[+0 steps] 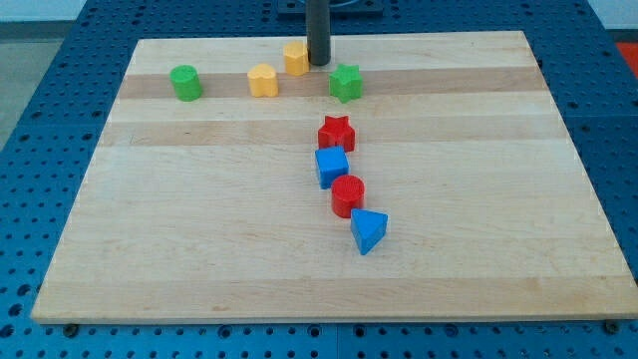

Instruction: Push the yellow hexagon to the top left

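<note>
Nearest on the wooden surface point(199, 259) sits a blue triangular block point(368, 231), and just beyond it a chain runs away from the viewer: a red cylinder point(348, 194), a blue cube point(331, 166) and a red star point(337, 132), each touching or nearly touching the next. Farther back lies a row of four: a green cylinder point(184, 83) at the left, a yellow block point(262, 80) whose shape is hard to read, a green star point(346, 83) at the right, and farthest of all the yellow hexagon point(296, 57), close to the far edge and a little left of centre. My tip point(318, 62) stands just right of that hexagon, touching it or nearly so; there is no gripper on this rod, so nothing to open or close. The hexagon therefore lies directly left of my tip, and the far left corner lies further the same way, so a leftward push along the far edge looks right. The other yellow block sits slightly nearer than that line and may stay clear.
</note>
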### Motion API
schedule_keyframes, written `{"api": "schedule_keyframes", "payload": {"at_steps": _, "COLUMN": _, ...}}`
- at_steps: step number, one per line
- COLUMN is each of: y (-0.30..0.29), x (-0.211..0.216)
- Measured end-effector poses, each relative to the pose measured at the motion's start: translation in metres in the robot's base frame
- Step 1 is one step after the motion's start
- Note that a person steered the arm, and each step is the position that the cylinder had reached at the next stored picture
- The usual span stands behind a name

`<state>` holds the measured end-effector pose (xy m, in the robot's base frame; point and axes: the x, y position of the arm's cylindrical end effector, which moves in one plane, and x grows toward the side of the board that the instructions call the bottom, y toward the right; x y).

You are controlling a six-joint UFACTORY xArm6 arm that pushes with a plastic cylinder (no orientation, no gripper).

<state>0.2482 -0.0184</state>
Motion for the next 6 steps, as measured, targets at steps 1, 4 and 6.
{"api": "schedule_keyframes", "payload": {"at_steps": 1, "y": 0.000, "x": 0.003}}
{"api": "schedule_keyframes", "payload": {"at_steps": 4, "y": -0.052, "x": -0.008}}
{"api": "schedule_keyframes", "payload": {"at_steps": 6, "y": -0.150, "x": -0.009}}
